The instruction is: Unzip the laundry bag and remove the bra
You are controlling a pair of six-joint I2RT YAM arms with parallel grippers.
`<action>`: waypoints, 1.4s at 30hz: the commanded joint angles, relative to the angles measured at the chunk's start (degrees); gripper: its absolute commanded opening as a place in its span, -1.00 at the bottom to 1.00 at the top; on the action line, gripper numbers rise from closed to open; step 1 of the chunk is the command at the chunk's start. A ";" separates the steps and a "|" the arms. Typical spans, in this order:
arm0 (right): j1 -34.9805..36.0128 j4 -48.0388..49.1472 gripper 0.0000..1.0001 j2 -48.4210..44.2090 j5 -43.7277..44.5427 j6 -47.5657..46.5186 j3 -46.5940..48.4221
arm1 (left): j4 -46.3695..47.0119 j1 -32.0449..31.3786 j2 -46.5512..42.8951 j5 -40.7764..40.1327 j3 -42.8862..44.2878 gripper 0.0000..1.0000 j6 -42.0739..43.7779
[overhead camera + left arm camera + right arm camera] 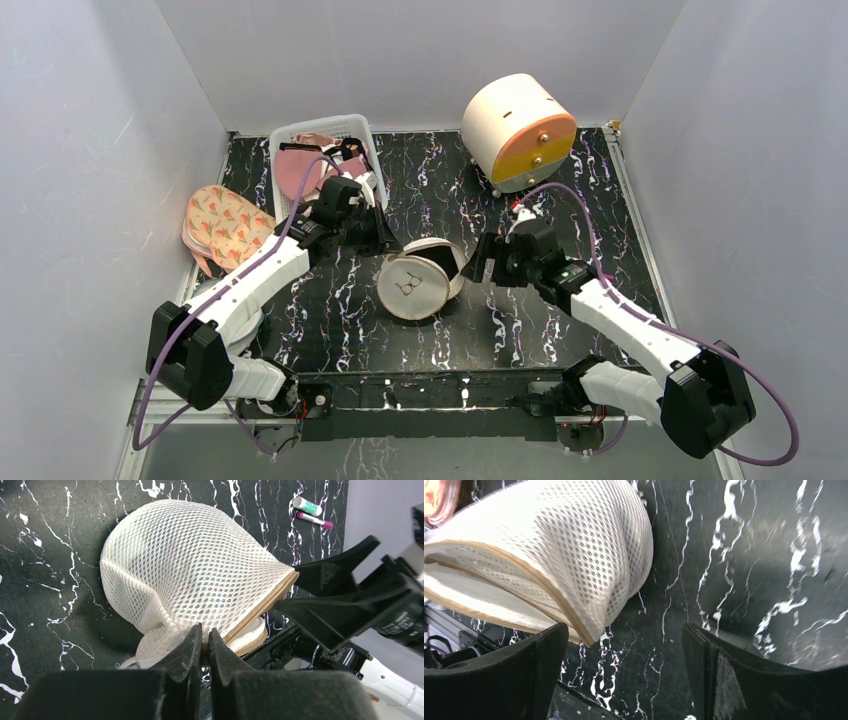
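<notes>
The white mesh laundry bag (412,283) is a round pouch with a tan zip seam, tipped on its edge at the table's middle. It fills the left wrist view (190,565) and shows in the right wrist view (574,540). My left gripper (385,243) is shut (205,630), pinching a bit of the tan seam at the bag's far-left edge. My right gripper (482,262) is open (624,635) just right of the bag, its left finger (524,675) under the seam corner, not touching. The bra does not show.
A white basket (300,128) of pink clothes stands at the back left, with a flowered pouch (225,225) beside it. A cream and orange drum (518,130) stands at the back right. Two markers (311,512) lie on the black marbled table (600,220).
</notes>
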 commanded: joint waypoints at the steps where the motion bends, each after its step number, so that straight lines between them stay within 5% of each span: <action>1: 1.98 8.33 0.58 -0.88 3.54 10.32 -3.16 | 0.23 0.13 -0.14 3.65 -0.48 -1.00 2.54; 9: 5.12 16.89 0.45 7.19 2.78 12.03 -4.35 | 2.10 0.12 1.19 4.89 -0.51 -1.00 3.47; 16: 5.47 18.94 -0.35 9.66 1.36 11.92 -5.24 | 1.65 0.12 3.46 3.14 0.47 -0.87 4.68; 19: 5.47 18.38 -0.67 7.73 1.64 11.80 -6.12 | -0.20 0.12 3.74 -0.15 1.54 -0.33 7.61; 23: 5.37 17.13 -0.79 5.47 4.07 11.84 -6.31 | -2.71 0.13 2.41 -4.29 2.43 0.36 12.42; 25: 5.39 17.39 -0.83 4.82 5.03 11.79 -6.47 | -4.60 0.12 0.98 -6.46 2.78 0.85 14.29; 29: 5.30 15.59 -0.84 5.44 6.21 11.01 -4.94 | -9.79 -1.34 -4.79 -12.53 1.70 0.97 16.07; 36: 4.80 15.38 -0.84 6.63 7.63 10.99 -4.35 | -15.19 -21.90 -13.42 -33.30 -5.84 0.92 10.80; 42: 4.79 15.46 -0.84 5.86 6.51 11.12 -5.85 | -18.30 -42.12 -3.49 -51.30 -4.25 0.84 5.51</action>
